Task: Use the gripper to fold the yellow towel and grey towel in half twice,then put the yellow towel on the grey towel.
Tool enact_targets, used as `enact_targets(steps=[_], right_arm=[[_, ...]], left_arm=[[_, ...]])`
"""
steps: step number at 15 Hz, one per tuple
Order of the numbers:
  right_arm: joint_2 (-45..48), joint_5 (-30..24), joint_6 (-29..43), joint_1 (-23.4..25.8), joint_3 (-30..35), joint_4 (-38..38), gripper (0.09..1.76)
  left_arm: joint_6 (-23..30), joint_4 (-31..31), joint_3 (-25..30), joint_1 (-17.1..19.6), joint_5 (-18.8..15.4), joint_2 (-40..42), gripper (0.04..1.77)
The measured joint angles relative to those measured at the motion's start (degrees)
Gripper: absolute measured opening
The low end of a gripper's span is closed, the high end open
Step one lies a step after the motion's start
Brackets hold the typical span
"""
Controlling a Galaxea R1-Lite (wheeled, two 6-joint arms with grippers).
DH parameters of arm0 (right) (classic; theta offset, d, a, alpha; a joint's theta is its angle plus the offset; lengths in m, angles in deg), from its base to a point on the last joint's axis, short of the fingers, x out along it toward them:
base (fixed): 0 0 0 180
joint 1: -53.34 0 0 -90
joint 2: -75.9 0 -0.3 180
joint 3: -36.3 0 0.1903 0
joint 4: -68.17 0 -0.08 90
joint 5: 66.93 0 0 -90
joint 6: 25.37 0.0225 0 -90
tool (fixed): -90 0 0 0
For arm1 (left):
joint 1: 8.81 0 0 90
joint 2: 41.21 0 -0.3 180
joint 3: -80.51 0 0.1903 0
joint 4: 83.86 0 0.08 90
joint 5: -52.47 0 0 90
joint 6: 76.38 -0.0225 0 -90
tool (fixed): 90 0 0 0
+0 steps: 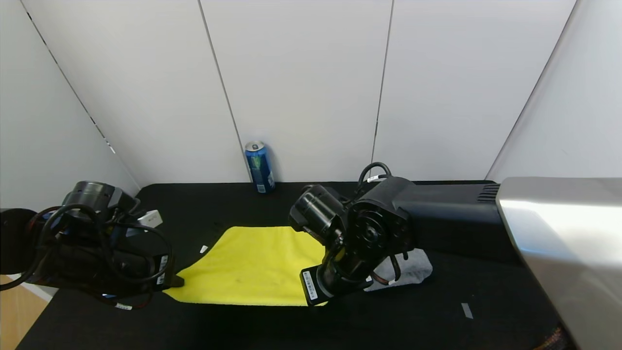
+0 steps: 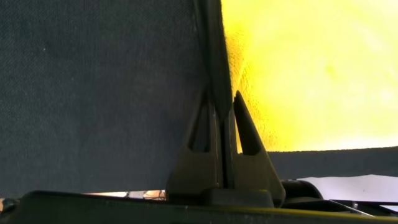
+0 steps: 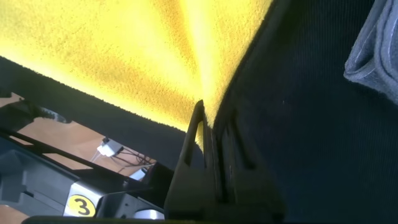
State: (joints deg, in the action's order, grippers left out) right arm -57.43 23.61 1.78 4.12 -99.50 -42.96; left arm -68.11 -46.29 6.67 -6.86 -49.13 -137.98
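Your left gripper (image 2: 222,102) has its fingers pinched tight on the edge of the yellow towel (image 1: 252,265), at the towel's near left corner. Your right gripper (image 3: 208,124) is clamped just as tight on the near right corner. Between them the yellow towel is spread, its near edge held up off the black bench (image 1: 413,321). The grey towel (image 1: 413,270) sits crumpled just beside it, behind your right arm. A blue can (image 1: 259,166) stands at the back wall.
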Motion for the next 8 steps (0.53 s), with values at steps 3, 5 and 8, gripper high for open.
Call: enact_targets(steps=[3, 5, 8], right_arm=[[0.0, 0.0, 0.0, 0.0, 0.0, 0.0, 0.15], [0.0, -0.9, -0.1, 0.8, -0.7, -0.5, 0.15], [0.0, -0.9, -0.1, 0.8, -0.7, -0.5, 0.15]], left_arm=[[0.0, 0.0, 0.0, 0.0, 0.0, 0.0, 0.12], [-0.1, -0.3, -0.6, 0.4, 0.0, 0.1, 0.12], [-0.1, -0.3, -0.6, 0.4, 0.0, 0.1, 0.12]])
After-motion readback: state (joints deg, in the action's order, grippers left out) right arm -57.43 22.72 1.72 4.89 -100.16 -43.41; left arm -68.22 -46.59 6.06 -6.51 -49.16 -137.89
